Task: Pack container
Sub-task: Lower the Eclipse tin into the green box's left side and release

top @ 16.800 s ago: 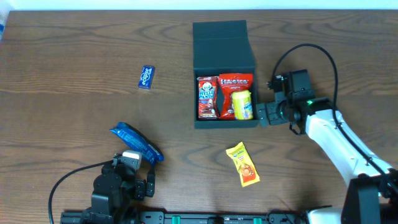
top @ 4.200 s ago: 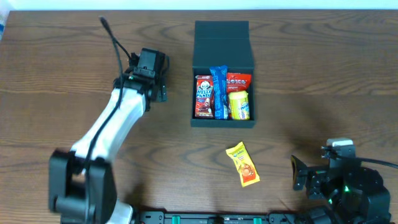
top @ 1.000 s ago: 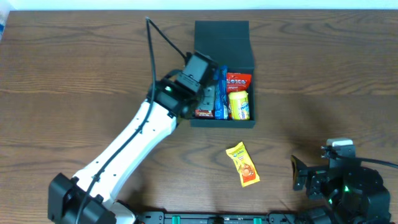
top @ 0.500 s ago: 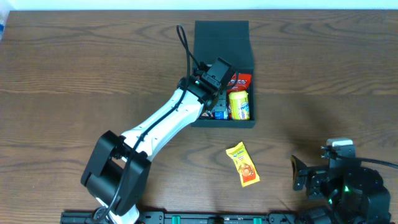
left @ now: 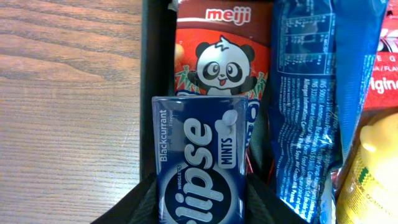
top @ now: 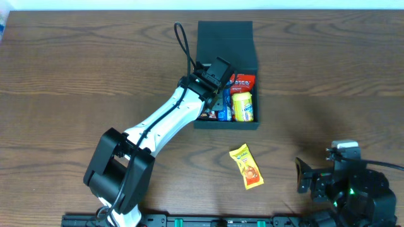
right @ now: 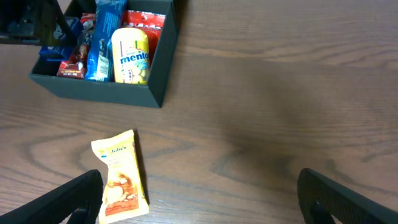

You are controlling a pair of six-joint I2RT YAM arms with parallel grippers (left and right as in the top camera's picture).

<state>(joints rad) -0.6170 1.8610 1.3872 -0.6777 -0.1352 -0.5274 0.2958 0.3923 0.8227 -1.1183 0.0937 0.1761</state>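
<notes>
Container (top: 227,124) at the far middle of the table (top: 76,75), flap lid (top: 225,41) laid open behind it, left gripper (left: 200,186) over its left half.

The left gripper's jaws stand narrow, its fingers (left: 140,199) against the sides of a dark blue mints tin (left: 200,143) held just above the panda packet (left: 217,56), with a blue packet (left: 311,106) beside it on the right. The left arm (top: 158,123) stretches diagonally from the near left edge up to the box, wrist tipped down into it. A yellow bottle (top: 243,107) and red packet (top: 243,82) fill the right half. The right gripper (right: 199,186) rests at the near right corner, jaws spread wide and holding nothing, near a yellow snack packet (top: 246,166) lying on the wood.
</notes>
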